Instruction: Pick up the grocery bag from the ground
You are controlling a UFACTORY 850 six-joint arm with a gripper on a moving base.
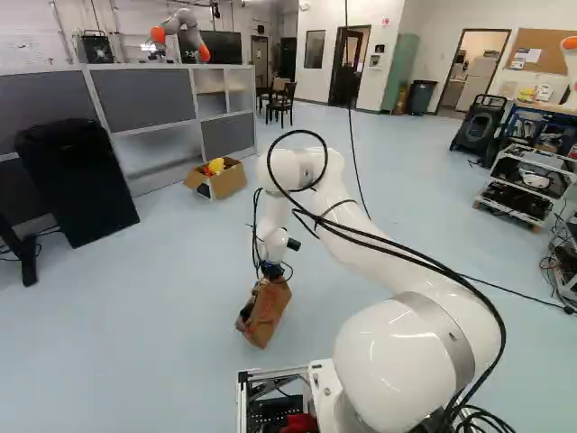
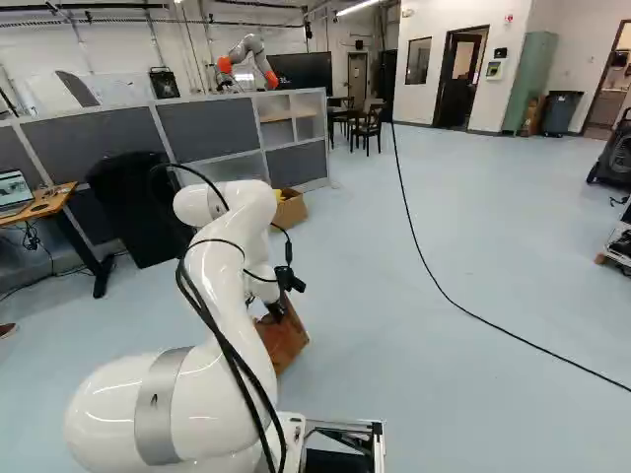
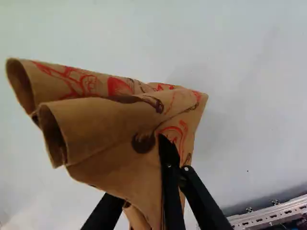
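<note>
Bag w/ red print, in gripper.

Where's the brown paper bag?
In the left base view, the bag is below the middle, left of the arm's lowest joint, gripped in its hand.

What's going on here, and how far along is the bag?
The white arm has the brown paper bag clamped in its hand, the paper bunched between the fingers. The bag is tilted, just ahead of the base. I can't tell whether its lower end is clear of the floor. Behind it, an open box stands by the partition.
</note>
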